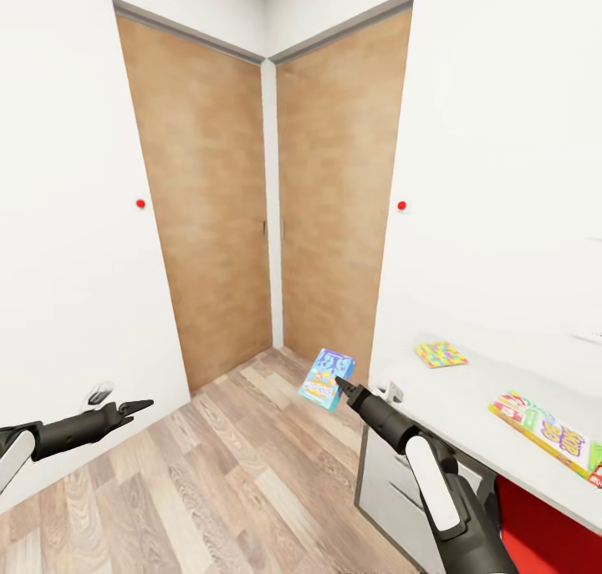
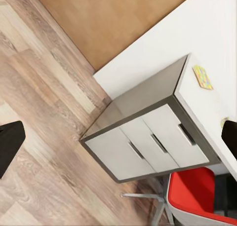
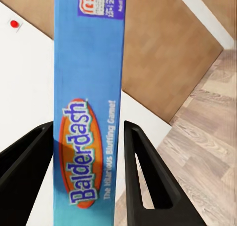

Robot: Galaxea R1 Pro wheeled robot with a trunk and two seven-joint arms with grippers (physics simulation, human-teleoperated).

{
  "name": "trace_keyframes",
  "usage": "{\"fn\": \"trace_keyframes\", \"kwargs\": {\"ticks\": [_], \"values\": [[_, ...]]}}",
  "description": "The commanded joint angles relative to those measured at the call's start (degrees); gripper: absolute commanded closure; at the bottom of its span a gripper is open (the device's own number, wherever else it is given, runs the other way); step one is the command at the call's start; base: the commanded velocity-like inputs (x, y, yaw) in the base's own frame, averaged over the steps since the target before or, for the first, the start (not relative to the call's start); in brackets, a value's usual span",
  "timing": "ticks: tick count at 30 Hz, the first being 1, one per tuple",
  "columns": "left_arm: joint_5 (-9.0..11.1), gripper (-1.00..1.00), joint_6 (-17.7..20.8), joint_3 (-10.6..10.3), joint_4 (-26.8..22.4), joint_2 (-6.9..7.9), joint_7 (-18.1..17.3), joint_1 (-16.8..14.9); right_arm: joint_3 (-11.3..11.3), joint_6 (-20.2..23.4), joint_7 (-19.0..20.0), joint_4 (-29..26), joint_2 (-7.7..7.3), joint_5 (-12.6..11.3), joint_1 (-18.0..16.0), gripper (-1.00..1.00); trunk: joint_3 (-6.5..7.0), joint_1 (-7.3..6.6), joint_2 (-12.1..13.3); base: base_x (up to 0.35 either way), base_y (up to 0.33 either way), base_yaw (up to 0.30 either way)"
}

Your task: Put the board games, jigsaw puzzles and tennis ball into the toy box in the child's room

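My right gripper [image 1: 339,383] is shut on the blue board game [image 1: 327,378], held above the wooden floor just off the table's [image 1: 468,407] end. Seen from the right wrist, this box [image 3: 88,88] reads Balderdash and sits edge-on between the two black fingers [image 3: 143,162]. On the table lie one jigsaw puzzle [image 1: 441,354] and the SKIP-BO board game [image 1: 542,429]. The puzzle [image 2: 203,77] also shows in the left wrist view. My left gripper [image 1: 138,406] hangs open and holds nothing, low at the left. The toy box, bed and tennis ball are out of view.
Two brown wooden doors [image 1: 209,215] meet in the corner ahead, between white walls. White drawers [image 2: 148,147] stand under the table's end, and a red chair [image 1: 543,532] is tucked beside them. Wooden floor [image 1: 217,474] stretches between my arms.
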Motion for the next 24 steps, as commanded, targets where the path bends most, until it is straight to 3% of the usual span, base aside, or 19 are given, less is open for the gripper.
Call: {"fn": "trace_keyframes", "kwargs": {"ticks": [1, 24], "values": [[0.23, -1.00, 0.36, 0.02, -0.02, 0.02, -0.05, 0.00, -0.21, 0.45, 0.18, 0.00, 0.08, -0.26, -0.04, 1.00, -0.06, 0.02, -0.07, 0.012, 0.037, -0.281], [0.23, -1.00, 0.36, 0.08, 0.00, 0.02, -0.10, 0.00, -0.01, 0.45, 0.12, 0.00, 0.08, -0.15, -0.05, 1.00, -0.06, 0.02, -0.07, 0.004, 0.067, -0.281]]}}
